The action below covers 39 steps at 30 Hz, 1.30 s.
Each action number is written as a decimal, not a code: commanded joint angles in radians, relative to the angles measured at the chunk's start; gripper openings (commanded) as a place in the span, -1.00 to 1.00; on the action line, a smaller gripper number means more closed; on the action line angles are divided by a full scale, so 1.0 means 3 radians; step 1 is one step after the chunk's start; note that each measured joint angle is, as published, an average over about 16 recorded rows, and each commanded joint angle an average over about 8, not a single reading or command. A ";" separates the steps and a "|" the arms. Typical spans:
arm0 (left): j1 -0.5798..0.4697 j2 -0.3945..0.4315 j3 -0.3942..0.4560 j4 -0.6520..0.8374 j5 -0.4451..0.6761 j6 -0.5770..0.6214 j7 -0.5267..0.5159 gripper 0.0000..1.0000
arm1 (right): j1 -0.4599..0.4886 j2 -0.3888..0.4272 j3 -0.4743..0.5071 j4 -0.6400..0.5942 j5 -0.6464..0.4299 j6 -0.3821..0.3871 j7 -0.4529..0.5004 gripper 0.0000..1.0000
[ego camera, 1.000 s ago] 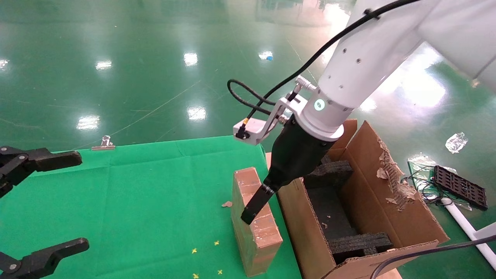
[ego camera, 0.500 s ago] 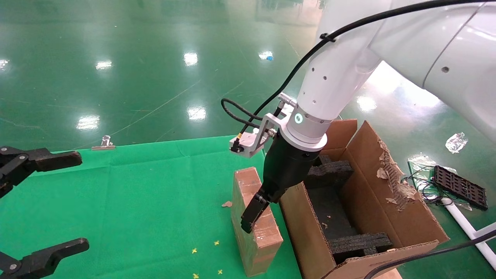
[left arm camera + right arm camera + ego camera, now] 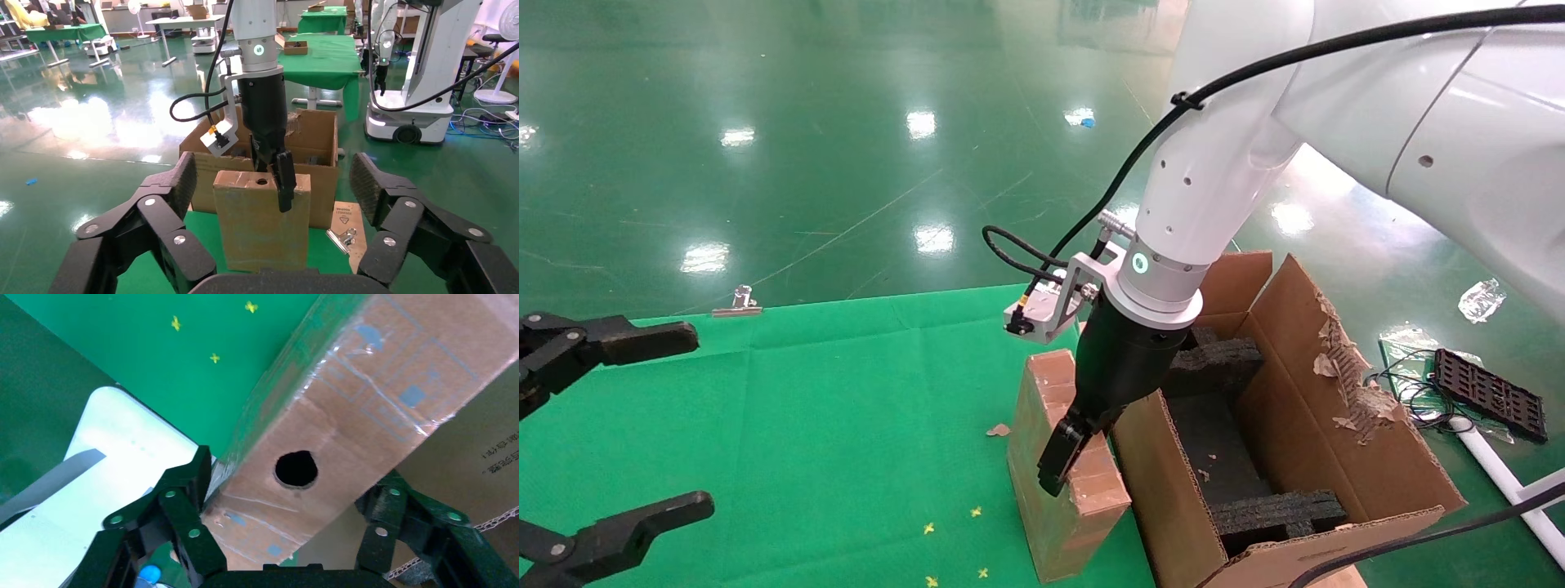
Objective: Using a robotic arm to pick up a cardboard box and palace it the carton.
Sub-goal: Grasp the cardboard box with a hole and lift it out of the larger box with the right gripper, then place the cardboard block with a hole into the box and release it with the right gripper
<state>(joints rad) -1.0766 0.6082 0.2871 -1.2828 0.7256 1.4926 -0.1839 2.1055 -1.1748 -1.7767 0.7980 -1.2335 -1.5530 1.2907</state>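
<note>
The cardboard box (image 3: 1030, 457) stands on edge on the green cloth, leaning a little toward the carton (image 3: 1336, 384). It has a round hole in its taped top (image 3: 367, 398). My right gripper (image 3: 1079, 461) on the white robotic arm (image 3: 1214, 188) is closing on the box's upper end, one finger on each broad side (image 3: 294, 478). The carton sits just right of the box, flaps ragged, with black foam blocks (image 3: 1214, 363) inside. My left gripper (image 3: 686, 420) hangs open at the left, apart from the box. The left wrist view shows the box (image 3: 260, 226) straight ahead between its fingers.
A green cloth (image 3: 846, 408) covers the table. A binder clip (image 3: 738, 302) lies at its far edge and a paper scrap (image 3: 999, 429) beside the box. Right of the carton, a black tray (image 3: 1487, 392) and cables lie on the floor.
My right gripper has come lower over the box and begun to close on it. The box's top has shifted right, toward the carton. The left gripper has barely moved.
</note>
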 commanded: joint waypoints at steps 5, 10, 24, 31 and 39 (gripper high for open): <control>0.0000 -0.0001 0.0001 0.0000 -0.0001 -0.0001 0.0001 -1.00 | -0.0020 -0.0002 -0.0044 -0.0012 -0.0001 -0.0001 -0.0023 -1.00; -0.0001 -0.0001 0.0002 0.0000 -0.0002 -0.0001 0.0001 -1.00 | -0.0026 0.0018 -0.0071 -0.0016 0.0004 -0.0001 -0.0086 -1.00; -0.0001 -0.0002 0.0005 0.0000 -0.0004 -0.0002 0.0003 -1.00 | 0.0634 0.0492 0.0136 -0.0206 0.0009 0.0117 -0.0675 -1.00; -0.0001 -0.0003 0.0007 0.0000 -0.0005 -0.0003 0.0003 -1.00 | 0.1129 0.0888 0.0222 -0.0580 -0.0138 0.0244 -0.0855 -1.00; -0.0002 -0.0004 0.0009 0.0000 -0.0006 -0.0004 0.0004 -1.00 | 0.1220 0.1109 0.0051 -0.1044 -0.0429 0.0126 -0.0790 -1.00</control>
<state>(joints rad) -1.0771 0.6071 0.2897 -1.2828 0.7238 1.4914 -0.1826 2.4552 -0.8481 -1.7608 0.4823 -1.3548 -1.5153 1.0591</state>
